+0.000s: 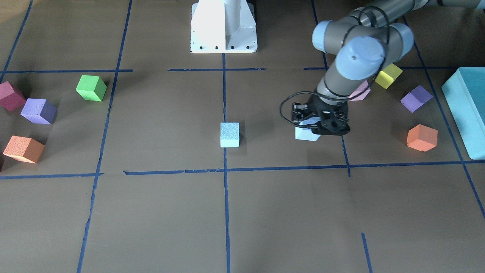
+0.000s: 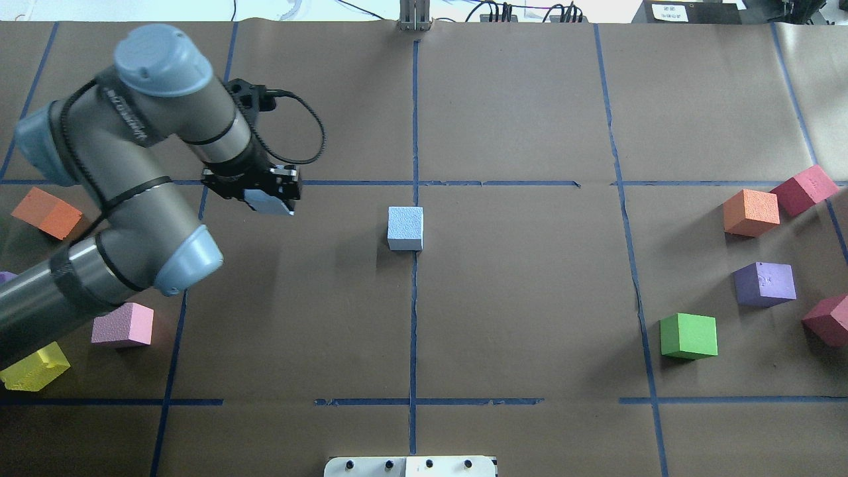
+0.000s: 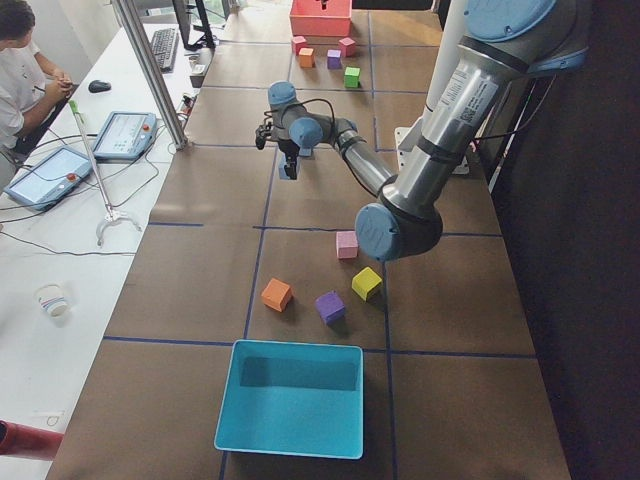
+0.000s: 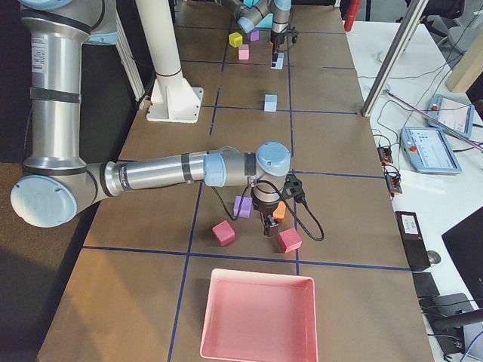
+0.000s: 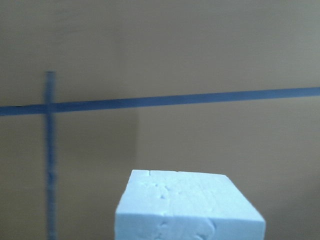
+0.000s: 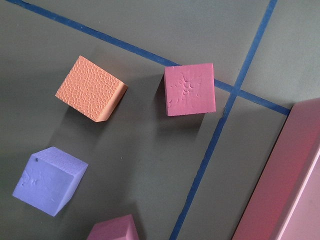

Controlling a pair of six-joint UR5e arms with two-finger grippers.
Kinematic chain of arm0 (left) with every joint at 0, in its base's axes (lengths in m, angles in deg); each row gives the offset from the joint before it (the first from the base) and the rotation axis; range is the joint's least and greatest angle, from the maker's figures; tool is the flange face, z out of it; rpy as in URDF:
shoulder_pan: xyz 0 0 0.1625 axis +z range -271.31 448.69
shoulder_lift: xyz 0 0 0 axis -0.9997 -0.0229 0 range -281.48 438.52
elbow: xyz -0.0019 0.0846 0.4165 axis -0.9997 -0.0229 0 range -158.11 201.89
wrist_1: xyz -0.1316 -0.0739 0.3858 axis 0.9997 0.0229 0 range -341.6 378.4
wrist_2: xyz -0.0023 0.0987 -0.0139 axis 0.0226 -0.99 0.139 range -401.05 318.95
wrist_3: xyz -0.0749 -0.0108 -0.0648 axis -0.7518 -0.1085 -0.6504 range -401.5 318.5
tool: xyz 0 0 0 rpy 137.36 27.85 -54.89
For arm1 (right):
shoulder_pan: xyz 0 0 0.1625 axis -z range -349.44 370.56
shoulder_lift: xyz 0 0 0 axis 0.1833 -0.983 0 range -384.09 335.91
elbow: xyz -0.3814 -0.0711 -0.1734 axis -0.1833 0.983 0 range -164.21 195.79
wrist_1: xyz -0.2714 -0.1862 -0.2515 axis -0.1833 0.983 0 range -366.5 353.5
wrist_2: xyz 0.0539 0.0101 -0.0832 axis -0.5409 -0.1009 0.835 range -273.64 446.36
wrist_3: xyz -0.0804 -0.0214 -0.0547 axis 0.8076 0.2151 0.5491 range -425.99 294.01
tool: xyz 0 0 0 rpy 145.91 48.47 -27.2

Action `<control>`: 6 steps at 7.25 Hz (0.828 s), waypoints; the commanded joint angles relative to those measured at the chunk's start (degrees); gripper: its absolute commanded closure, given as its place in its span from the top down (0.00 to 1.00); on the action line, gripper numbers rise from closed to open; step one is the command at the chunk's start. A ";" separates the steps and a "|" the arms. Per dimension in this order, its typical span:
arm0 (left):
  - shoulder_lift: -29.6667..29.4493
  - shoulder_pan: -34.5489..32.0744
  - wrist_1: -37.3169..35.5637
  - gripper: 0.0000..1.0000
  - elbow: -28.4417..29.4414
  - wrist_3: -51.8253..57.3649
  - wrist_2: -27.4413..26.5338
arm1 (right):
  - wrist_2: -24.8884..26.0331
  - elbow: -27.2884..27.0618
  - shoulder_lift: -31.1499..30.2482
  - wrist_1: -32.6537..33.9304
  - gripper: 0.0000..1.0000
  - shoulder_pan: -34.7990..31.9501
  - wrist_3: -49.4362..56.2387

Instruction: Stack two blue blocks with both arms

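One pale blue block (image 1: 229, 134) sits on the table's centre line, also in the overhead view (image 2: 405, 228). My left gripper (image 2: 265, 197) is shut on the other blue block (image 2: 270, 203), to the first block's left in the overhead view. The front view shows this gripper (image 1: 320, 123) over its block (image 1: 306, 133), low over the table. The left wrist view shows the held block (image 5: 189, 205) at the bottom edge. My right gripper (image 4: 267, 228) shows in the exterior right view, low among coloured cubes; I cannot tell whether it is open.
Green (image 2: 689, 336), purple (image 2: 765, 283), orange (image 2: 750, 212) and red (image 2: 805, 189) cubes lie at the right. Pink (image 2: 122, 324), yellow (image 2: 34, 368) and orange (image 2: 46, 212) cubes lie at the left. A teal box (image 1: 468, 110) and a pink tray (image 4: 258, 317) stand at the ends.
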 commanded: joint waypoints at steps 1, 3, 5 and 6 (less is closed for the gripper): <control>-13.48 7.45 -2.10 0.08 7.97 -11.10 -6.98 | 0.00 0.09 -0.01 0.00 1.00 0.00 0.05; -17.91 10.18 0.95 0.08 13.96 -11.12 -9.62 | 0.00 -0.08 -0.01 0.00 1.00 0.00 -0.03; -18.64 10.55 1.86 0.08 17.07 -10.42 -10.43 | 0.00 -0.35 -0.01 0.00 1.00 0.00 -0.03; -18.55 10.46 1.86 0.08 17.33 -10.33 -10.43 | 0.00 -0.44 -0.01 0.00 1.00 0.00 -0.03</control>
